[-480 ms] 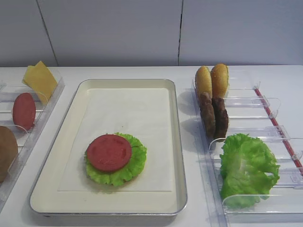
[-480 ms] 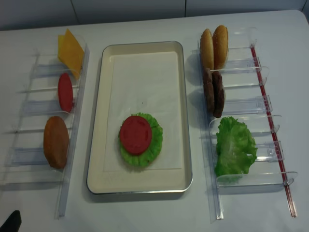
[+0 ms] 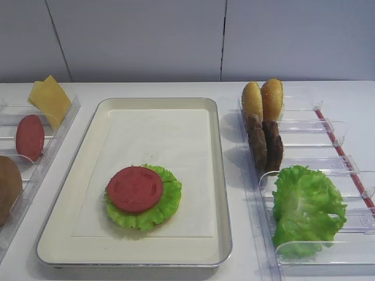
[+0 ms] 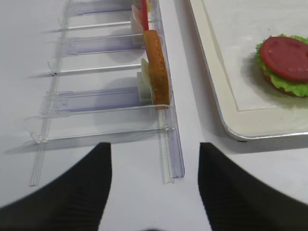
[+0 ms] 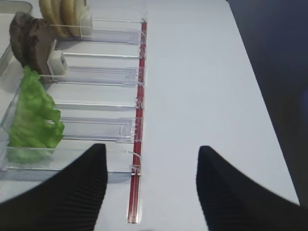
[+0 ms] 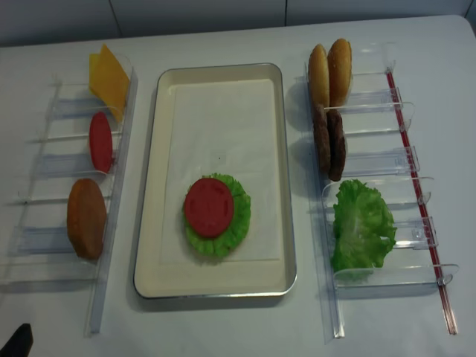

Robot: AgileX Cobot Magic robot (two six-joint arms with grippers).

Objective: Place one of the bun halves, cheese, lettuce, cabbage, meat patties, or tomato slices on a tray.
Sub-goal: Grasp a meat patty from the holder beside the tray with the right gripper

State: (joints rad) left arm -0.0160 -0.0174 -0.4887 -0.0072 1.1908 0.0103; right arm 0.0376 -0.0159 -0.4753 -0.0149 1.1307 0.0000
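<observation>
The silvery tray (image 3: 220, 175) lies mid-table with a tomato slice (image 3: 135, 188) on a lettuce leaf (image 3: 171, 202); a brown edge shows beneath them in the left wrist view. The left rack holds cheese (image 3: 50, 99), a tomato slice (image 3: 29, 137) and a bun half (image 3: 7, 187). The right rack holds two bun halves (image 3: 262, 99), meat patties (image 3: 265, 143) and lettuce (image 3: 306, 208). Cabbage is out of view. My left gripper (image 4: 153, 144) hangs open and empty over the table off the left rack's near end. My right gripper (image 5: 151, 147) is open and empty above the right rack's near end.
Both clear plastic racks (image 6: 111, 223) (image 6: 372, 279) flank the tray; the right one has a red strip (image 5: 137, 144) along its outer side. The table's right edge (image 5: 260, 96) drops off beyond the right rack. A dark arm part (image 6: 16, 342) shows at bottom left.
</observation>
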